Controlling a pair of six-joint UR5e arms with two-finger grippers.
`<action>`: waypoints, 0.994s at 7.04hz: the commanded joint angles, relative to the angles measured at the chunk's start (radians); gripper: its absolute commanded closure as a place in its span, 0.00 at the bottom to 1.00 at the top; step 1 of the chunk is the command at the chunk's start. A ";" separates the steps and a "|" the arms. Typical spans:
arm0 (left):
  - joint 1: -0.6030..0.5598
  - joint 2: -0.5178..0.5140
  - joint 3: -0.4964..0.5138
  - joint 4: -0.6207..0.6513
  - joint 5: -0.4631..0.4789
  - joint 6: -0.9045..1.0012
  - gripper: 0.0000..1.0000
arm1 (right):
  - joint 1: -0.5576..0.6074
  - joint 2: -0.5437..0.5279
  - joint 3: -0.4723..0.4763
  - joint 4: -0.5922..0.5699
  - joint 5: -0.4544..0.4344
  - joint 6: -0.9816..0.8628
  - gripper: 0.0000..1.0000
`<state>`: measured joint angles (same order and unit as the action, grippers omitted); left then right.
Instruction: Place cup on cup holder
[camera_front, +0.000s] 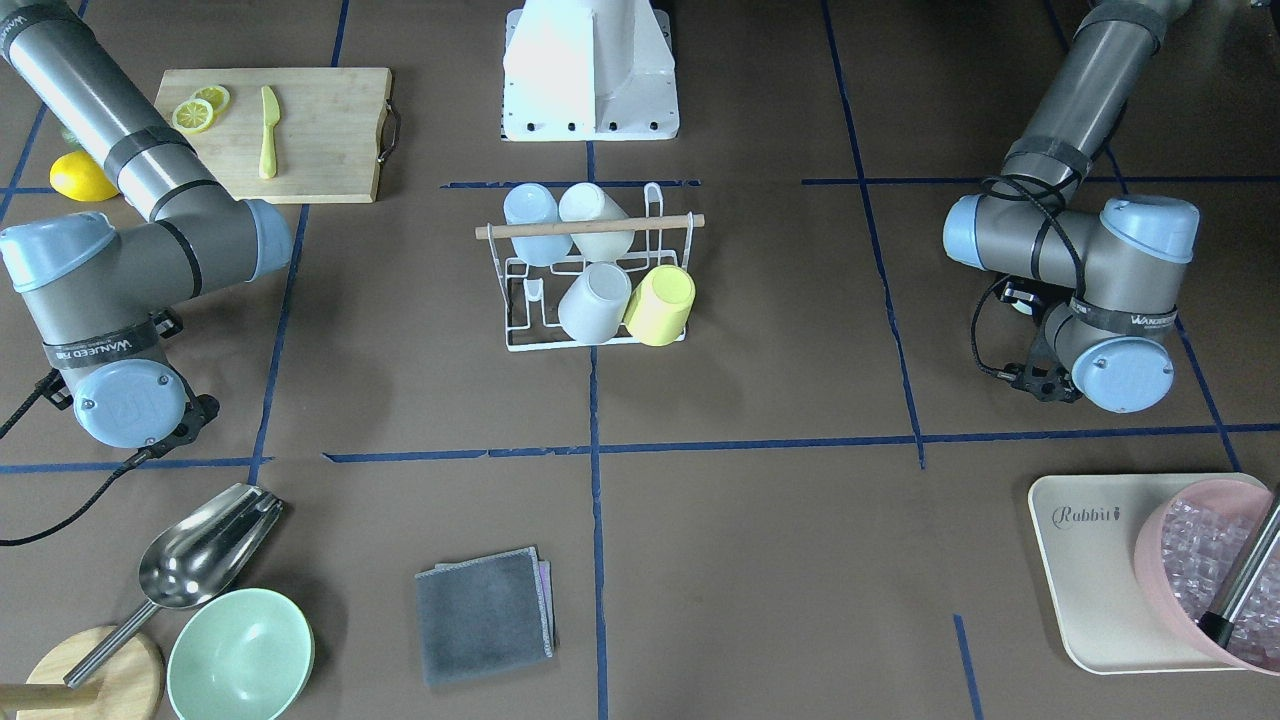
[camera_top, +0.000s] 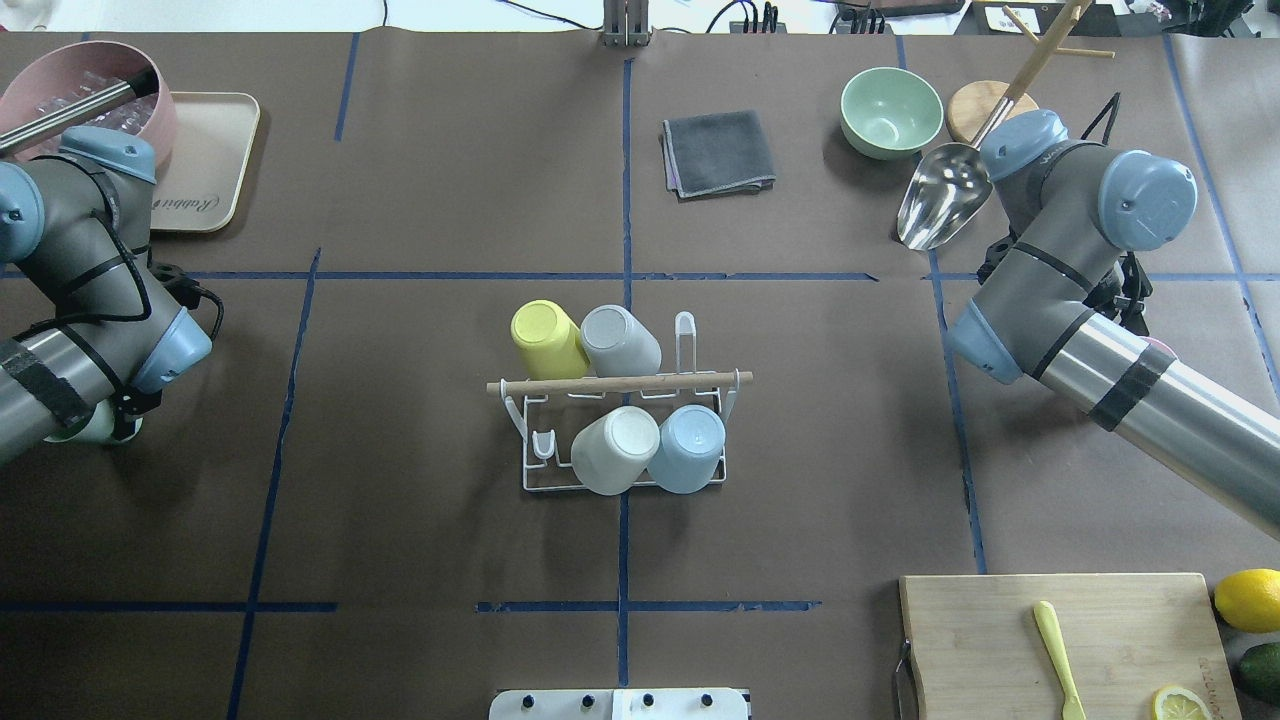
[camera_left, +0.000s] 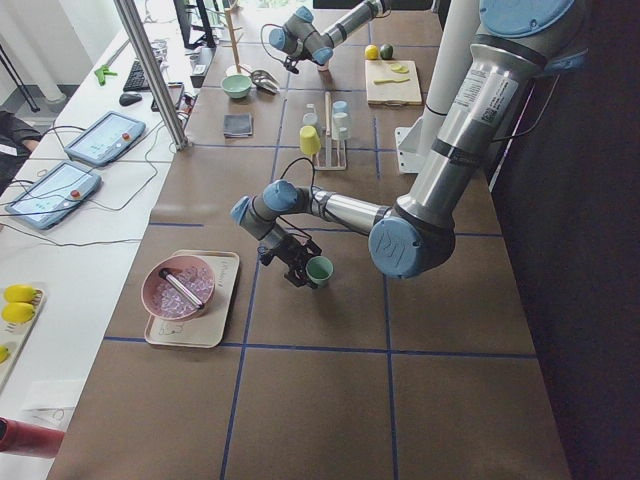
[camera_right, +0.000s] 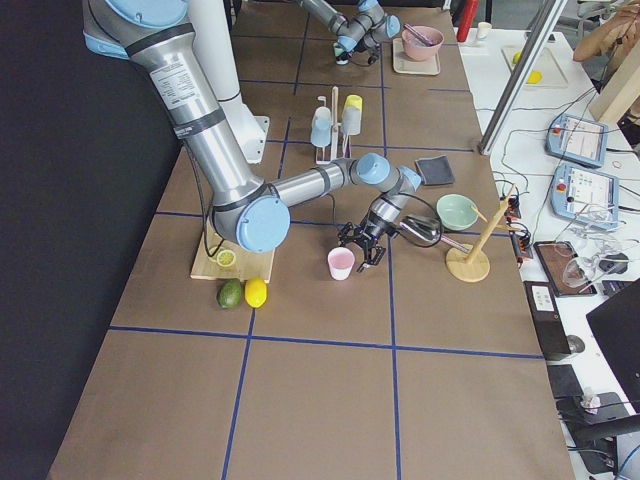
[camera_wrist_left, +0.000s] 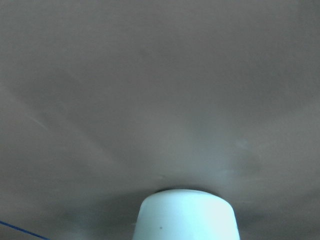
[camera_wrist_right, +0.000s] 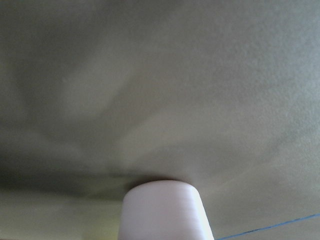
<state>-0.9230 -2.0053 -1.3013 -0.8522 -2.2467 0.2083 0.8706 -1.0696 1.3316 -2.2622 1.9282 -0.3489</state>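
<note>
Left claw (camera_left: 303, 272), exterior left view: low over the worktop (camera_left: 420, 330), right beside an upright green cup (camera_left: 319, 269); jaw width cannot be told. Well apart at mid-worktop stands the holder (camera_left: 328, 128), cups on it.

Exterior right view: right claw (camera_right: 360, 250) low, right beside an upright pink cup (camera_right: 341, 263) on the worktop; whether it grips cannot be told. One lemon (camera_right: 256, 292) lies near.

Overhead view: holder at centre, wooden rod (camera_top: 620, 383) across its top. On its prongs, tilted, bases up: yellow cup (camera_top: 548, 338), grey cup (camera_top: 620, 340), white cup (camera_top: 612, 450), blue cup (camera_top: 688, 447). Both claws hidden under their wrists; a sliver of green cup shows beneath the left one. Far side: cloth (camera_top: 718, 152), bowl (camera_top: 890, 112), scoop (camera_top: 942, 205).

Front-facing view: the four cups on the holder; board (camera_front: 310, 135) with knife (camera_front: 268, 130) and lemon slices (camera_front: 200, 108); tray (camera_front: 1090, 560) bearing a pink tub (camera_front: 1152, 560) of ice.

Left wrist view: green cup at lower edge, centre; jaws not shown.

Right wrist view: pink cup at lower edge, centre; jaws not shown.
</note>
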 joint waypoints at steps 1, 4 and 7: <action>-0.019 0.000 -0.039 0.038 -0.014 0.022 0.96 | -0.007 -0.004 -0.002 -0.025 0.000 -0.001 0.00; -0.126 0.003 -0.314 0.071 -0.019 0.106 0.95 | -0.036 -0.004 -0.024 -0.036 -0.012 -0.016 0.00; -0.135 0.014 -0.469 -0.284 -0.011 0.077 0.93 | -0.039 0.003 -0.055 -0.039 -0.031 -0.030 0.00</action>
<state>-1.0534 -1.9947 -1.7318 -0.9569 -2.2624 0.3045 0.8327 -1.0705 1.2916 -2.3001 1.9059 -0.3747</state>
